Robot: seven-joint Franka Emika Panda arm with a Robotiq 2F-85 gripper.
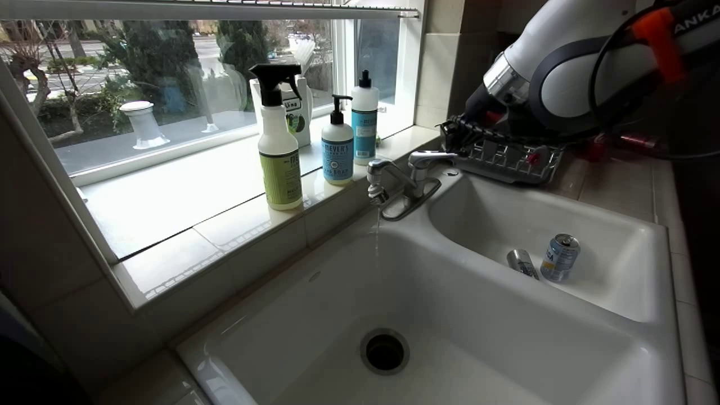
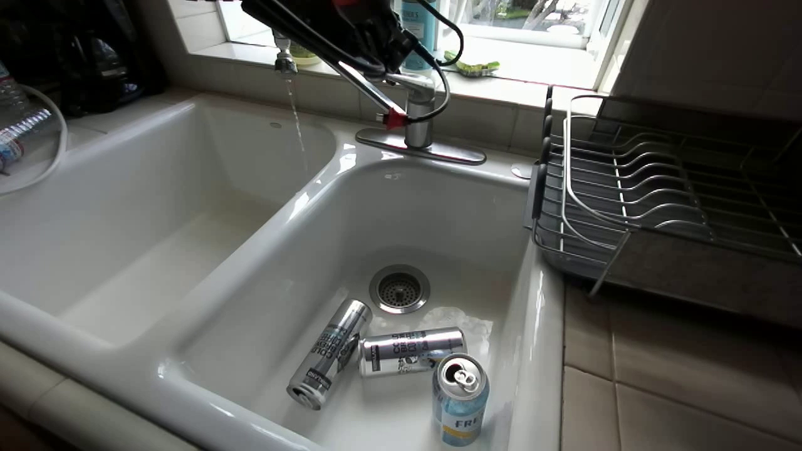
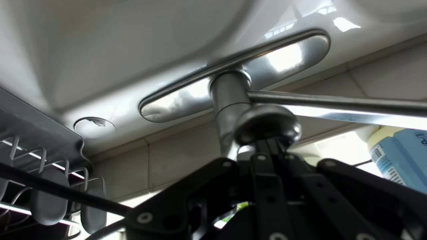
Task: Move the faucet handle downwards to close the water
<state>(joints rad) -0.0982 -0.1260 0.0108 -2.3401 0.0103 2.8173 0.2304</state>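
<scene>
The faucet handle (image 1: pixel 436 155) is a short chrome lever on top of the low faucet, pointing toward the arm. It also shows in another exterior view (image 2: pixel 412 82) and in the wrist view, where its rounded end (image 3: pixel 267 121) faces the camera. The water (image 1: pixel 378 230) runs as a thin stream from the spout into the larger basin; it shows in only one of the exterior views (image 2: pixel 297 119). My gripper (image 3: pixel 268 145) has its fingers together, with the tips right at the handle's end, above it. Nothing shows between the fingers. Whether the tips touch the handle, I cannot tell.
A dish rack (image 2: pixel 626 181) stands beside the faucet. The chrome spout (image 1: pixel 388 166) extends over the larger basin. Soap bottles (image 1: pixel 337 147) and a spray bottle (image 1: pixel 281 157) stand on the sill. Cans (image 2: pixel 460 398) are in the smaller basin. A cable with a red piece (image 2: pixel 395 118) hangs by the faucet.
</scene>
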